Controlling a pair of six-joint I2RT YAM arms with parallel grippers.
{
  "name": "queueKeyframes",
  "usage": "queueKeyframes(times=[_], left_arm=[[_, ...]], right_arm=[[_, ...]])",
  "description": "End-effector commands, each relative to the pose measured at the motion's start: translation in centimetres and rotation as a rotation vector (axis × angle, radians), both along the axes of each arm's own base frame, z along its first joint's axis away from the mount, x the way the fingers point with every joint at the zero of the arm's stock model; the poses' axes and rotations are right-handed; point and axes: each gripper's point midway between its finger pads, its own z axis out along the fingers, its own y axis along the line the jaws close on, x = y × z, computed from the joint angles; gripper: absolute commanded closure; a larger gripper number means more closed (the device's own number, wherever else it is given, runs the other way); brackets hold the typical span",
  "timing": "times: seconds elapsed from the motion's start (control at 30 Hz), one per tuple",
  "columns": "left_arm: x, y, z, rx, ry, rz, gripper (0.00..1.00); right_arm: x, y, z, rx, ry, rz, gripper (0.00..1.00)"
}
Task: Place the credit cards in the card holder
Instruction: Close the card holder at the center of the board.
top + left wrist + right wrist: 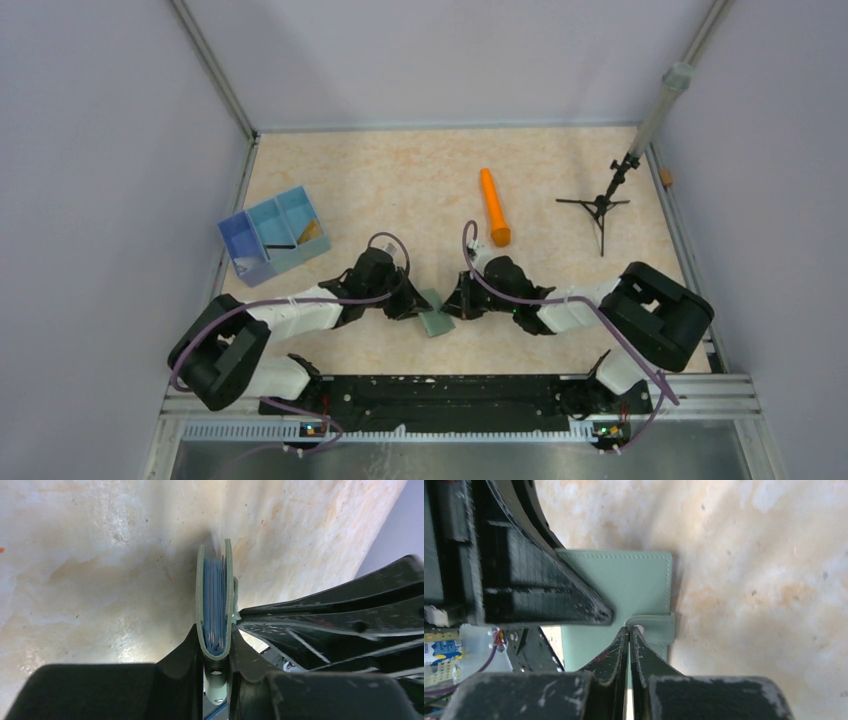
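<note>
Card holder (pixel 624 587): flat, stitched, grey-green.

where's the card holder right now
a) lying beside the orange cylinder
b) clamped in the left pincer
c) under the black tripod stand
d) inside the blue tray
b: the left wrist view shows the folded card holder edge-on, squeezed between the two fingers of the left pincer.
</note>
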Motion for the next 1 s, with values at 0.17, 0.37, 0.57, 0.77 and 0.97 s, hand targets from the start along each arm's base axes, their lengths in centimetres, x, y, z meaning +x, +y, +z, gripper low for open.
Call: queueKeyframes(times=[0.17, 0.37, 0.57, 0.77, 0.97], left_arm=[[1.0, 0.3, -0.1, -0.021, -0.040, 0.060, 1.00], [0.8, 0.2, -0.3, -0.013, -0.036, 0.038, 1.00], [0.9, 1.0, -0.5, 0.082, -0.069, -0.019, 1.00], [1.1, 1.5, -0.2, 0.205, -0.063, -0.123, 1.00], [0.9, 2.0, -0.8, 0.303, -0.023, -0.220, 1.00]], right_arm=[[-3.8, -2.4, -4.1, -0.121, 0.137, 0.005, 1.00], [-2.7, -2.0, -2.8, -0.130, 0.081, 0.001, 1.00], [-1.4, -3.1, -0.2, -0.213, -0.037, 0.005, 0.89], [-0.6, -2.8, 0.6, -0.266, -0.104, 0.063, 0.53], [0.1, -0.7, 2.6, -0.181, -0.127, 0.081, 0.45]])
